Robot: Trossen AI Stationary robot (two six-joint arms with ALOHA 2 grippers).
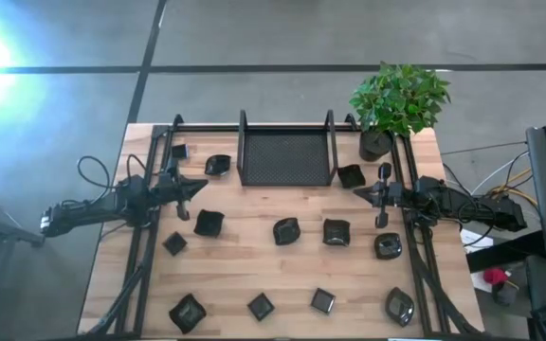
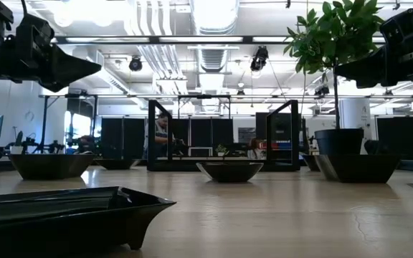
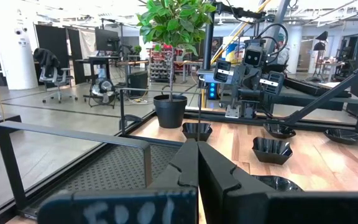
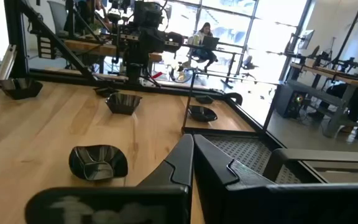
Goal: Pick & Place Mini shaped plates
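About a dozen small glossy black plates lie scattered flat on the wooden table, among them a plate [image 1: 209, 223], a plate [image 1: 286, 230], a plate [image 1: 336, 231] and a plate [image 1: 351, 175]. My left gripper [image 1: 197, 188] hovers shut above the table's left side, pointing right, past a plate [image 1: 218, 165]. My right gripper [image 1: 360, 192] hovers shut at the right side, pointing left, close to the plate by the tray's corner. In the wrist views the left gripper's [image 3: 197, 149] and the right gripper's [image 4: 193, 142] fingertips meet. Neither holds anything.
A big black mesh tray [image 1: 287, 158] with upright end frames sits at the far middle of the table. A potted green plant [image 1: 377, 142] stands at the far right corner. Black rails [image 1: 145, 256] run along both table sides. More plates [image 1: 261, 305] line the near edge.
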